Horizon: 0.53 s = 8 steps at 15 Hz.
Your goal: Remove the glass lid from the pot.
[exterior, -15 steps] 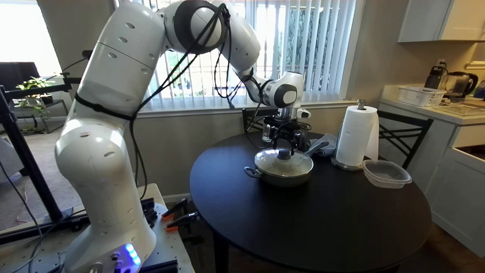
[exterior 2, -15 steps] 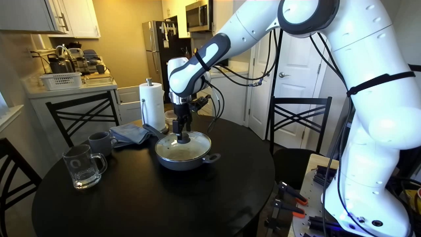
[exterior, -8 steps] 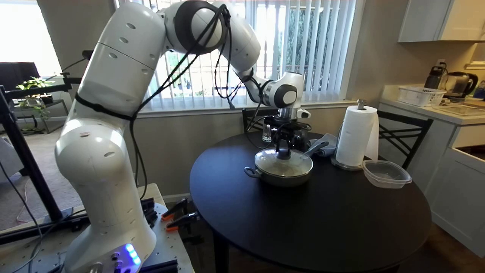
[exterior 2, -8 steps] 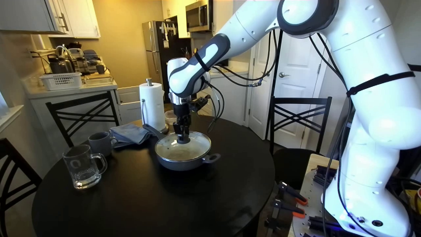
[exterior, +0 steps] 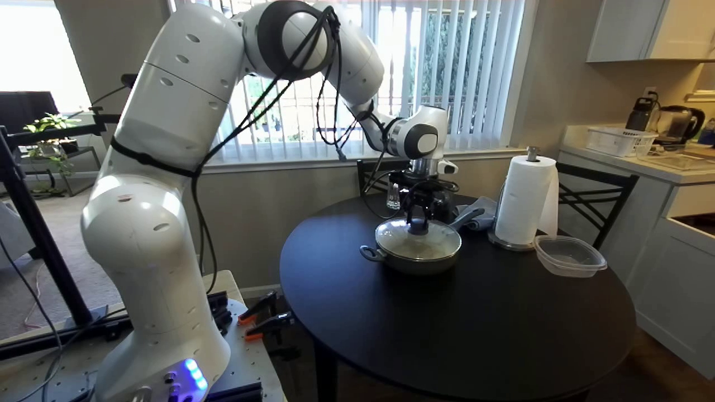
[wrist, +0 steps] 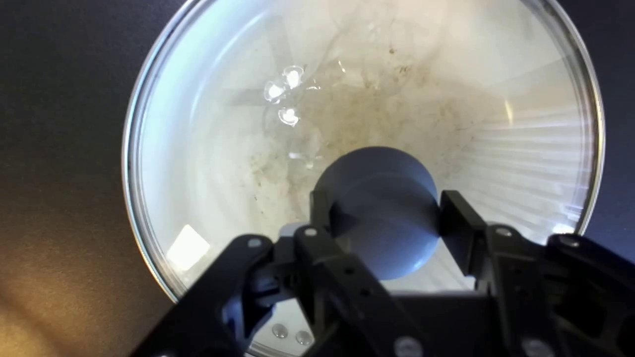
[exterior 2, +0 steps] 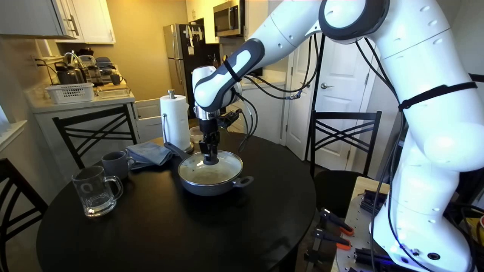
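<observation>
1. The gripper (wrist: 384, 213) has hold of the lid (wrist: 357, 119) by its dark knob (wrist: 379, 168), fingers (wrist: 459, 223) partly apart, one against each side.
2. Just below, the lid sits on the pot (exterior 2: 208, 190).
3. The pot stands on a round dark table (exterior 2: 151, 234), along with a cloth (exterior 2: 149, 153), a cup (exterior 2: 114, 165), a glass mug (exterior 2: 93, 192), paper towels (exterior: 522, 201) and a tub (exterior: 570, 257).
4. Past it I see chairs (exterior 2: 346, 116) and bright blinds (exterior: 466, 72).
5. The arm (exterior: 179, 89) arches over the table, its wrist (exterior: 422, 140) pointing straight down.
</observation>
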{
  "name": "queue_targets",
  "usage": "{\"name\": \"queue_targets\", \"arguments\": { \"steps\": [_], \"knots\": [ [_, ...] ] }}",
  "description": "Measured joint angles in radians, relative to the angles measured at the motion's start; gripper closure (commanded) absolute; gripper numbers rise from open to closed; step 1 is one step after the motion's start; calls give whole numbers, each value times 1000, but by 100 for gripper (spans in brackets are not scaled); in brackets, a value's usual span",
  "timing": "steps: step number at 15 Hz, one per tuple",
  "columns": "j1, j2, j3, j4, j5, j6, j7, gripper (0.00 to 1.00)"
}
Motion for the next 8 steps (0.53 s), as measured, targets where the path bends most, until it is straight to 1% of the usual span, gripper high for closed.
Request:
{"name": "queue_targets", "arguments": {
  "steps": [5,8],
  "knots": [
    [16,-13,7,3,-5,-5,0,68],
    [36,-35,11,15,-5,-43,0,68]
  ]
}}
